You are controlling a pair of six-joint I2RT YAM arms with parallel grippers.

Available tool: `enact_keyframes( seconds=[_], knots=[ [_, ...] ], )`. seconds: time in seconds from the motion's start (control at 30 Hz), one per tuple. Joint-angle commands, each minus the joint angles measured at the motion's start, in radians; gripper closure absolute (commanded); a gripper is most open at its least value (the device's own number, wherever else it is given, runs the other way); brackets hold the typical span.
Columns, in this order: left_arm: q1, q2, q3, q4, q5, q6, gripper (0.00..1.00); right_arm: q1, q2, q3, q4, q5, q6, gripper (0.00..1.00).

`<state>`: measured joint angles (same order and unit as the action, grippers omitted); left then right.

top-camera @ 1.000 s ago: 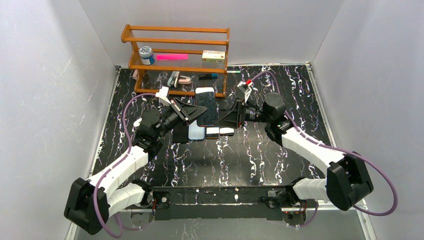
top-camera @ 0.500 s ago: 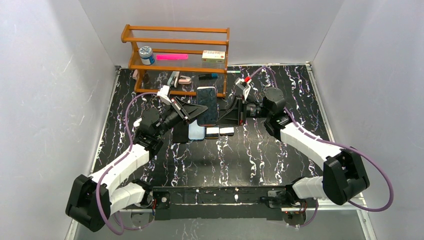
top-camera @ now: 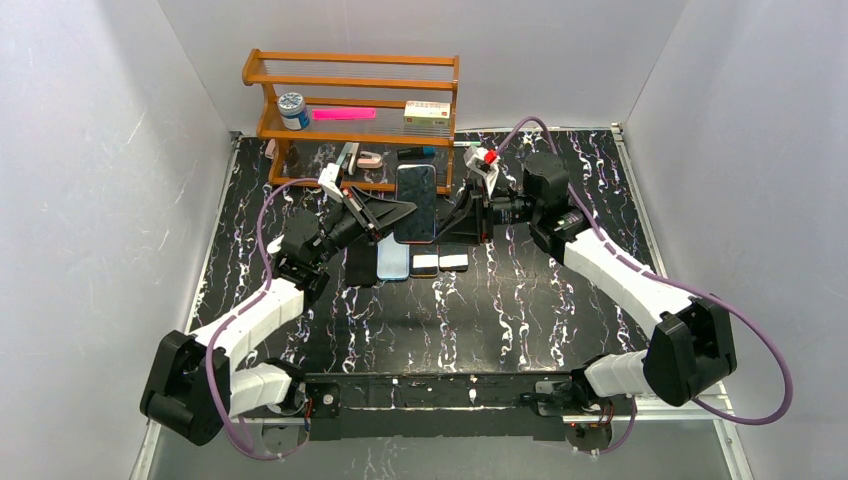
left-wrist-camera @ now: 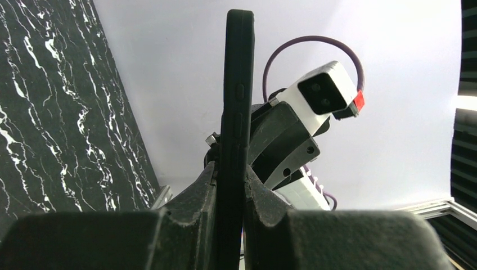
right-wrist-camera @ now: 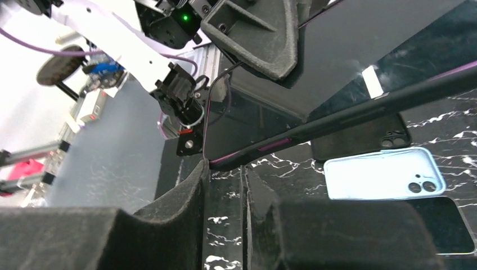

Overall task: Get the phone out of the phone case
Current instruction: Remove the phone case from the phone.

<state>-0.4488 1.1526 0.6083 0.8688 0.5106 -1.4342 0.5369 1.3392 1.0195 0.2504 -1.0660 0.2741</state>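
Black marble table (top-camera: 520,300) from above, phone (top-camera: 415,195) in its case (top-camera: 415,240) aloft between our arms. Left wrist: left gripper (left-wrist-camera: 230,171) pinches its edge. Right wrist: right gripper (right-wrist-camera: 228,174), fingers close together at a corner, grip unclear. Next, we reckon, pry the lip.

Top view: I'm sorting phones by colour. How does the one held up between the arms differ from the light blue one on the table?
The held phone is dark; the light blue one is pale. The held phone is off the table, pinched by the left fingers; the light blue one lies flat. The held phone shows its screen; the light blue one its back with camera lenses. Both are similar slabs.
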Motion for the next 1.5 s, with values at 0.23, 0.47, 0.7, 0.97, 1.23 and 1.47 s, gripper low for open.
enact_keyframes(
  seconds=[0.23, 0.47, 0.7, 0.97, 1.23, 1.47],
  knots=[
    [-0.031, -0.033, 0.091, 0.210, 0.080, -0.172, 1.00, 0.027, 0.055, 0.079, -0.271, 0.141, -0.390, 0.99],
    [-0.031, -0.048, 0.078, 0.209, 0.080, -0.119, 1.00, 0.028, -0.006, 0.000, -0.016, 0.402, -0.017, 0.84],
    [-0.031, -0.076, 0.026, 0.170, 0.005, 0.004, 1.00, 0.027, -0.123, -0.086, 0.010, 0.544, 0.250, 0.44],
    [-0.031, -0.073, 0.044, 0.075, -0.109, 0.142, 1.00, 0.027, -0.249, -0.214, 0.090, 0.514, 0.512, 0.35],
    [-0.031, -0.053, 0.070, 0.072, -0.051, 0.144, 1.00, 0.027, -0.161, -0.184, 0.347, 0.488, 0.669, 0.28],
    [-0.033, -0.069, 0.059, 0.068, -0.023, 0.145, 1.00, 0.026, -0.035, -0.087, 0.476, 0.418, 0.713, 0.39]
  ],
)
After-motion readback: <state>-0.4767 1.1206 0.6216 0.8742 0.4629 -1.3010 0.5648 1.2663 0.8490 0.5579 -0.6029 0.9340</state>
